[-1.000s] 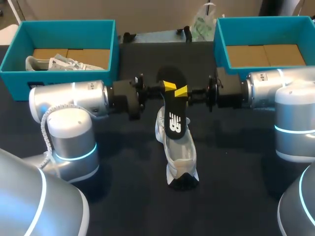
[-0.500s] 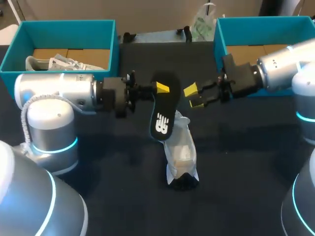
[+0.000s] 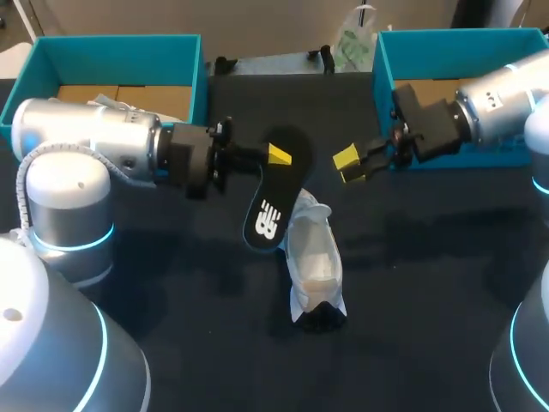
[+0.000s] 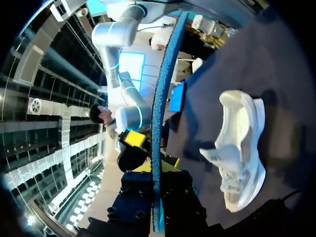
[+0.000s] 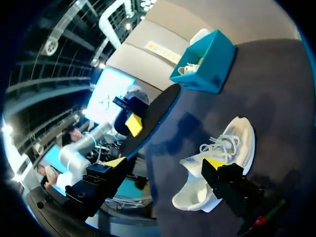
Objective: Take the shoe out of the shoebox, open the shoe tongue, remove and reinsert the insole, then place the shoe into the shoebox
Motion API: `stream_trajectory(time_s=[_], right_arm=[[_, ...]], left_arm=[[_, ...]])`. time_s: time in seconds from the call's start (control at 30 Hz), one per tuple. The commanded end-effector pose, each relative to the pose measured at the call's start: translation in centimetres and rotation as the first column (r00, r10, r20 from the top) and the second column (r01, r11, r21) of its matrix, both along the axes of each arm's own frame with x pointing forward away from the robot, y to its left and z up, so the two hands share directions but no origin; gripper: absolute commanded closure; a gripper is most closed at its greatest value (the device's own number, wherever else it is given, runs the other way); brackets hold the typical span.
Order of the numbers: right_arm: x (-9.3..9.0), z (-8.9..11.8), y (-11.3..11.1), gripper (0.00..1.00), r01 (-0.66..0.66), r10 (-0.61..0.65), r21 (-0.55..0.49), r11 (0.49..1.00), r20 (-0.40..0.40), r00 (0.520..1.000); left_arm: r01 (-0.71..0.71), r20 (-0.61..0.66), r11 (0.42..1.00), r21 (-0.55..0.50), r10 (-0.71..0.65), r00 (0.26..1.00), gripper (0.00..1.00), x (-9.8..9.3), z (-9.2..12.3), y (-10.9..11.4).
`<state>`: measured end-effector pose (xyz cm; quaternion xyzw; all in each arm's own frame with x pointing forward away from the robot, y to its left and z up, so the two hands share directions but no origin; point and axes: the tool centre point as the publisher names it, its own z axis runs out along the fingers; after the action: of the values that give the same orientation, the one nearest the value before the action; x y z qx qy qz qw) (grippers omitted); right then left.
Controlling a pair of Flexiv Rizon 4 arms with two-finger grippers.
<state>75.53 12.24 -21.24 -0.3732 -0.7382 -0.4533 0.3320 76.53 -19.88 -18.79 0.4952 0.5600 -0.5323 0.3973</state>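
Observation:
A black insole (image 3: 273, 196) hangs in the air above the table, and my left gripper (image 3: 276, 156) is shut on its upper end. In the left wrist view the insole (image 4: 159, 113) runs edge-on between that gripper's fingers (image 4: 157, 197). The white shoe (image 3: 313, 268) lies on the dark table just below the insole's lower end, toe towards the back. My right gripper (image 3: 348, 165) stands open to the right of the insole, apart from it and holding nothing. In the right wrist view the insole (image 5: 148, 123) and the shoe (image 5: 219, 160) lie ahead of its spread fingers (image 5: 116, 161).
A teal shoebox (image 3: 26, 94) at the back left holds another light shoe (image 3: 94, 108). A second teal shoebox (image 3: 382, 77) stands at the back right with only its cardboard floor showing. A plastic bag (image 3: 353, 41) lies at the table's far edge.
My right gripper has opened, let go of the insole and drawn back to the right. The left arm has swung the insole so that its lower end tilts left, off the shoe.

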Motion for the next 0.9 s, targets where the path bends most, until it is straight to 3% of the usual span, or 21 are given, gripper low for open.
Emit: stream_trajectory(time_s=[0.03, 0.13, 0.2, 0.6, 0.73, 0.8, 0.9], right_arm=[[-1.7, 0.9, -2.1, 0.0, -0.067, 0.094, -0.137, 0.988, 0.204, 0.975], [-2.7, 0.7, -3.2, 0.0, -0.106, 0.16, -0.198, 0.974, 0.281, 0.946], [-3.4, 0.1, -4.4, 0.0, -0.15, 0.214, -0.217, 0.965, 0.31, 0.926], [-3.6, 0.0, -4.8, 0.0, -0.164, 0.228, -0.221, 0.961, 0.304, 0.925], [-4.4, -0.7, -5.6, 0.0, -0.214, 0.357, -0.375, 0.902, 0.371, 0.857], [-5.0, -1.2, -6.2, 0.0, -0.222, 0.381, -0.377, 0.899, 0.426, 0.821], [-6.1, -1.8, -6.5, 0.0, -0.222, 0.446, -0.462, 0.858, 0.459, 0.768]], left_arm=[[0.021, -0.072, 1.0, 0.015, -0.02, 0.997, 1.0, -1.5, 1.3, 0.2], [0.046, -0.141, 0.999, 0.027, -0.042, 0.989, 1.0, -2.9, 2.2, 0.4], [0.062, -0.107, 0.994, 0.088, -0.053, 0.993, 1.0, -4.3, 2.7, 0.8], [0.062, -0.107, 0.994, 0.088, -0.053, 0.993, 1.0, -4.3, 2.7, 0.8], [0.046, -0.237, 0.997, 0.059, -0.03, 0.971, 1.0, -7.0, 3.1, -0.7], [0.034, -0.339, 0.998, 0.044, -0.017, 0.941, 1.0, -8.2, 3.5, -0.9], [0.061, -0.545, 0.998, -0.011, -0.057, 0.837, 1.0, -9.9, 4.0, -0.6]])
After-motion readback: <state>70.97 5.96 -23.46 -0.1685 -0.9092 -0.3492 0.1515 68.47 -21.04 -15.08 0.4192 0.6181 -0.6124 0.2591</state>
